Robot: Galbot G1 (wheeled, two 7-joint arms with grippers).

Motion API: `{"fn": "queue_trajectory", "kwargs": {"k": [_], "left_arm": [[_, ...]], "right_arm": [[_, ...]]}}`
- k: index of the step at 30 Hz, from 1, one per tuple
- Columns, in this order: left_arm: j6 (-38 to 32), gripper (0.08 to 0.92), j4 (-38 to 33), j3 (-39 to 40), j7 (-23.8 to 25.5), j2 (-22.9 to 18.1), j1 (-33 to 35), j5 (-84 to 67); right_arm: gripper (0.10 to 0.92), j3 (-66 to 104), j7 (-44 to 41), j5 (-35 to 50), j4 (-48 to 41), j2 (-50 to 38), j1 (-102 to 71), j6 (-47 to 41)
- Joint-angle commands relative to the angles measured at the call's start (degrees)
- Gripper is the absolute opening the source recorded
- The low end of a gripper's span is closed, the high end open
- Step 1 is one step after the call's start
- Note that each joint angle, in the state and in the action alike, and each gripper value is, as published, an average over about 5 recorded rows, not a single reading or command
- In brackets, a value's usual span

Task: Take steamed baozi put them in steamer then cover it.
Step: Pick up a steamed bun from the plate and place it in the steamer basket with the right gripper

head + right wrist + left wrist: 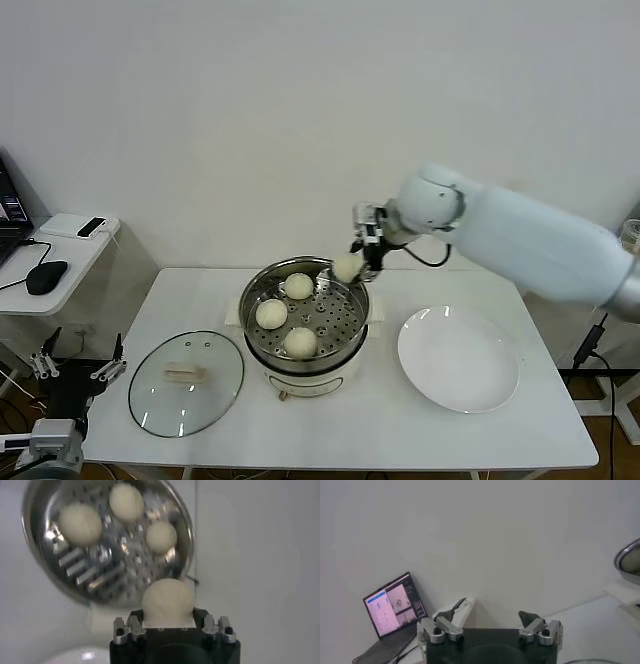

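Overhead, the right claw [352, 262] grips one steamed baozi [346, 267] above the far right rim of the steamer [305, 345], which stands mid-surface with three more buns on its perforated tray. The cover [186, 383] lies flat to its left, handle up, its long axis left-right. One empty plate [459, 359] sits right, near the surface [540, 420] edge.

The left wrist view shows the left claw [490, 622] spread wide, empty, parked off the surface near a laptop [390, 611].

The right wrist view shows the bun clenched at the steamer's rim.
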Motion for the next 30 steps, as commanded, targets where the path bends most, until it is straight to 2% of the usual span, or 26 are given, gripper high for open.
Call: {"fn": "queue_trajectory", "kwargs": {"k": [1,10,27,30], "left_arm": [[-0.15,0.823,0.76,-0.12,-0.07,-0.01,-0.21,0.01],[-0.28,0.823,1.61,-0.14,-0.09,0.19,-0.58,-0.04],[-0.37,0.823,2.40,-0.04,-0.09,0.19,-0.99,-0.08],[-0.43,0.823,2.49,-0.12,-0.09,0.16,-0.92,-0.08]], "right_arm": [[0.619,-4.35,5.28,6.87,-3.44,10.15,-1.68,-5.26],[0.619,-4.30,5.00,2.01,-6.08,10.00,-6.26,-5.31],[0.619,-3.66,4.70,-1.84,-5.90,8.68,-8.33,-5.18],[0.651,-2.78,4.75,-1.92,-5.45,8.35,-8.00,-5.19]]}}
